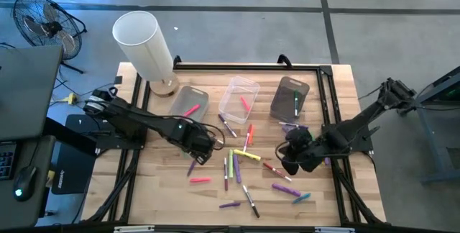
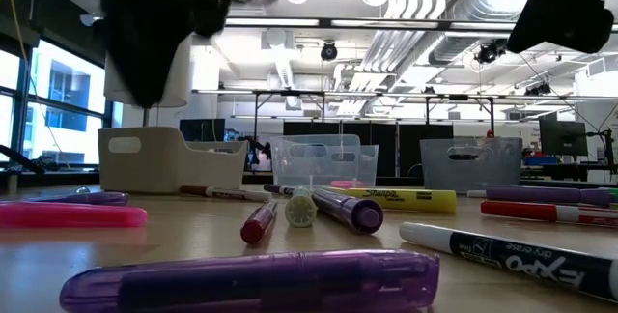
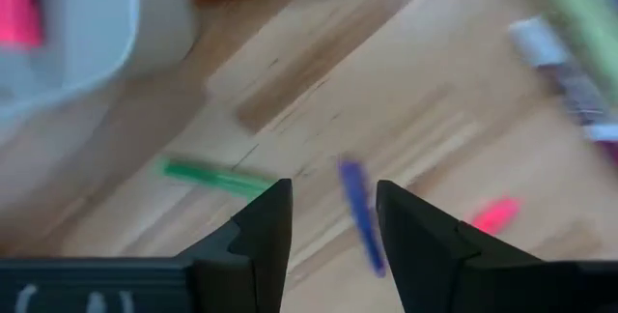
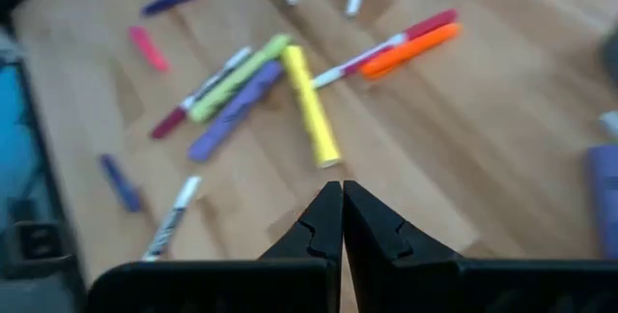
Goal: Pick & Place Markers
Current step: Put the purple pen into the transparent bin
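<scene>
Fan [image 1: 44, 21]: upper left of the high view, on the floor, near the frame's left edge.
White cylinder [image 1: 144, 42]: upper left of centre, at the table's far edge, hiding the corner under it.
Left gripper [image 1: 203, 147]: left of centre in the high view, over the bare wood; in its wrist view the fingers [image 3: 261, 231] stand apart with nothing between them, a blurred purple marker [image 3: 361, 216] on the wood beyond the gap.
Left bin [image 1: 190, 103]: centre-left, holding a pink marker [image 1: 190, 109]; in the low view only the solid white wall visible, contents hidden.
Middle bin [image 1: 238, 98]: clear, upper centre, a red marker [image 1: 245, 103] inside.
Loose markers: scattered across the centre of the table, among them a yellow marker [image 1: 246, 155] and a pink marker on the table [image 1: 200, 180] at lower centre; many easy to tell apart by colour.
Right bin [image 1: 289, 98]: grey, upper right of centre, a green marker [image 1: 295, 102] inside.
Right gripper [image 1: 290, 162]: right of centre, above the table; fingers pressed together in its wrist view, pinching nothing.
Near purple marker [image 2: 256, 282]: bottom of the low view, blurred, blocking much of the table behind.
</scene>
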Action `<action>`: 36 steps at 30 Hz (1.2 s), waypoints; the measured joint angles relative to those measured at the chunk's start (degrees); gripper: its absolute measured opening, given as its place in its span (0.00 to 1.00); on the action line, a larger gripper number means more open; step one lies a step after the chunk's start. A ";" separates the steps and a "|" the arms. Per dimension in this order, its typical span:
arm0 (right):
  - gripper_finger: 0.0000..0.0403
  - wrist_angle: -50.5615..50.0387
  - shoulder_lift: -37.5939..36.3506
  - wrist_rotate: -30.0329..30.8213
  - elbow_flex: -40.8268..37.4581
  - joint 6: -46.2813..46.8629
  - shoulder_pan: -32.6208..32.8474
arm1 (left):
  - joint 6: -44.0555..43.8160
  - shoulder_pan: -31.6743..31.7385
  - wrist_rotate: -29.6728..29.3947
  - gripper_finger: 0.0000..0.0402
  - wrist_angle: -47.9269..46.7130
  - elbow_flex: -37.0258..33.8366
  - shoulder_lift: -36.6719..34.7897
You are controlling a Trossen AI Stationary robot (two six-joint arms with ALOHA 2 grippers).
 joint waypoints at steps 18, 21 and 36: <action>0.00 0.86 0.00 0.72 -0.06 -1.41 1.11 | -12.85 -5.50 3.47 0.36 12.67 -9.85 -0.04; 0.00 0.89 0.00 0.97 0.02 -1.49 1.08 | -14.92 -6.43 2.90 0.36 13.38 -9.97 2.11; 0.00 2.92 0.00 0.95 0.03 -1.76 0.89 | -18.00 -8.84 4.64 0.36 19.46 -9.69 10.77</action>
